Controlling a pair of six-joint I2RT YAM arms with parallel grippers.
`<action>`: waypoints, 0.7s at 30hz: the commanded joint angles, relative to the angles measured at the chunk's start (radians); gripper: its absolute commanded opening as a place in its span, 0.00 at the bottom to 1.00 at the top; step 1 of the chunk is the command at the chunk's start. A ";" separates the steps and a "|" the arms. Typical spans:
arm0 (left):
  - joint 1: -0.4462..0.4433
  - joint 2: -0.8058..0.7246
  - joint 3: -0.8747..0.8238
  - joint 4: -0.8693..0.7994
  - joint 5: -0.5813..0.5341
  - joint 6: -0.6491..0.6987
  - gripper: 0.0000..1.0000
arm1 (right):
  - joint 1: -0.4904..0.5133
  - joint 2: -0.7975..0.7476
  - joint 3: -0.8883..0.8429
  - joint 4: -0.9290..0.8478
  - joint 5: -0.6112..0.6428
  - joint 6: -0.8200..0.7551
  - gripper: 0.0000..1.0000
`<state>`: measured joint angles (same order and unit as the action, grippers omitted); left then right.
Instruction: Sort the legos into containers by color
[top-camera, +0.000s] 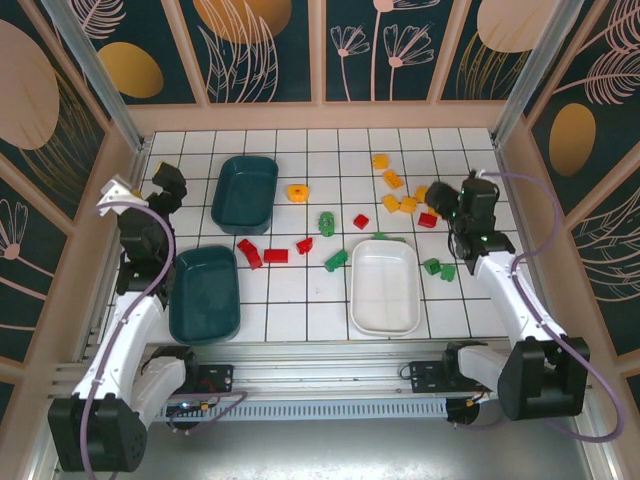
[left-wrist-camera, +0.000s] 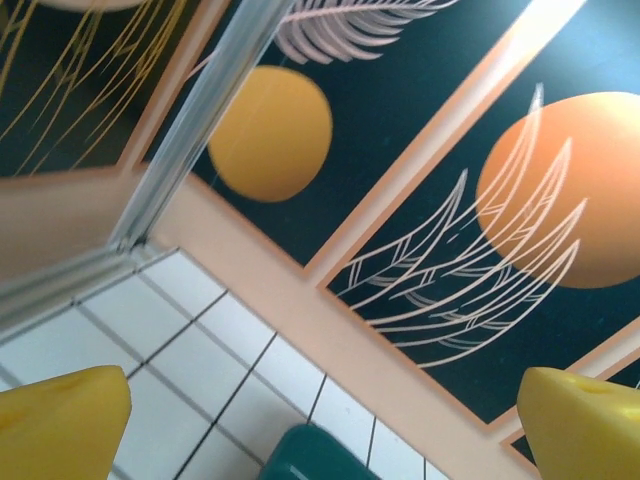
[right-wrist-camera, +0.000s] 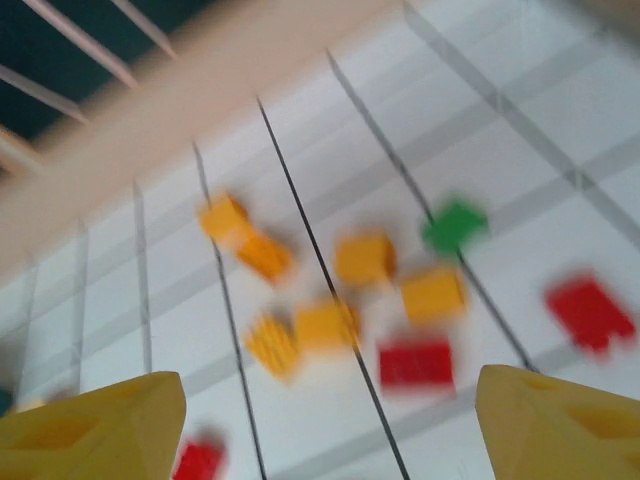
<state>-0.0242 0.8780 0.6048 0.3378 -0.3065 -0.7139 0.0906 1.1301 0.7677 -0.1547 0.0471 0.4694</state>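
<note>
Top view: the upper teal tray (top-camera: 244, 192), the lower teal tray (top-camera: 204, 292) at left and the white tray (top-camera: 385, 287) right of centre lie empty, long axes running up the frame. Bricks (top-camera: 276, 255) are scattered mid-frame and upper right.

Left wrist view: the left gripper (left-wrist-camera: 322, 430) is spread wide, holding nothing.

Right wrist view: the right gripper (right-wrist-camera: 330, 425) is parted, empty, over blurred orange, red and green bricks.
</note>
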 joint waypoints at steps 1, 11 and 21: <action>0.005 0.024 -0.034 -0.152 0.034 -0.120 0.99 | 0.085 0.000 -0.015 -0.201 -0.091 0.061 0.75; 0.004 0.402 0.206 -0.357 0.337 -0.049 0.77 | 0.234 -0.007 -0.093 -0.387 -0.068 0.093 0.76; 0.004 0.556 0.342 -0.393 0.334 -0.015 0.77 | 0.320 0.026 -0.181 -0.374 -0.071 0.198 0.55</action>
<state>-0.0242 1.4109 0.9173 -0.0242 0.0010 -0.7551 0.3950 1.1507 0.6117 -0.5110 -0.0380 0.6254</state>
